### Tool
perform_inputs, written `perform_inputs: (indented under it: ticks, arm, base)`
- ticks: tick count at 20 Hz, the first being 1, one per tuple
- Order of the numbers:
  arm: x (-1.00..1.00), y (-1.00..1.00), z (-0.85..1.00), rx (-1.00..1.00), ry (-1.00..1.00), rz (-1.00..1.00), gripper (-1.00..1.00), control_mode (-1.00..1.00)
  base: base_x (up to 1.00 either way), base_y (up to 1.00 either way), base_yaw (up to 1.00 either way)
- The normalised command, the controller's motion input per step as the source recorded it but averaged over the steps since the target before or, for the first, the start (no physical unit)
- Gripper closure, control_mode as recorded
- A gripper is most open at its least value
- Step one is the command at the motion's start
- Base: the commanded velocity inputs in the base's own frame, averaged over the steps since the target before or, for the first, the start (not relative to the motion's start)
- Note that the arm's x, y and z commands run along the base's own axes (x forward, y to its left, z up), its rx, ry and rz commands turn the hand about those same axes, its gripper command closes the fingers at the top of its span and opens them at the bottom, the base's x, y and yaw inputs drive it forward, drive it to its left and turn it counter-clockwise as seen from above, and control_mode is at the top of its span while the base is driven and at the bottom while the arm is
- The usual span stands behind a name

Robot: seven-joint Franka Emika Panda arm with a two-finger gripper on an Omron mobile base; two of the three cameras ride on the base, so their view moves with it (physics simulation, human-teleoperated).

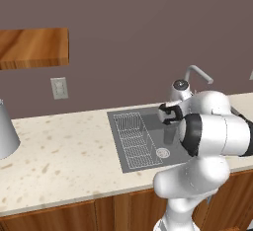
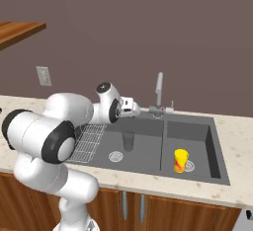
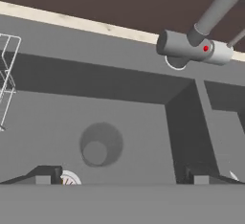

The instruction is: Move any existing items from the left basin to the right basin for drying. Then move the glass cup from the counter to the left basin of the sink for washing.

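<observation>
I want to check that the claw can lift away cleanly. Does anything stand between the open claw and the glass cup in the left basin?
Nothing visible does. The claw hangs open above the glass cup, which stands upright and free on the left basin floor, beside the wire rack.

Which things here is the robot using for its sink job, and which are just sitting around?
For the job:
- grey see-through glass cup, standing in the wide left basin
- yellow cup with a red-orange pattern, standing in the narrow right basin
- open robot fingers above the cup

Just sitting around:
- grey curved faucet
- big grey cone on the beige speckled counter
- white wall socket
</observation>
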Motion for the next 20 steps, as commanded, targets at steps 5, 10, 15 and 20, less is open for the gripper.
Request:
perform_inputs:
  ticks: [5, 10, 15, 20]
  arm:
    - [-0.23, 0.14, 0.37, -0.09, -0.05, 0.0, -1.0, -1.0]
    - [-0.28, 0.19, 0.33, -0.09, -0.06, 0.0, -1.0, -1.0]
    - [-0.31, 0.2, 0.36, -0.09, -0.06, 0.0, -1.0, -1.0]
    - [-0.27, 0.2, 0.32, -0.09, -0.04, 0.0, -1.0, -1.0]
  base:
    - [0.0, 0.0, 0.0]
    - [0.0, 0.0, 0.0]
    - [0.0, 0.0, 0.0]
    - [0.0, 0.0, 0.0]
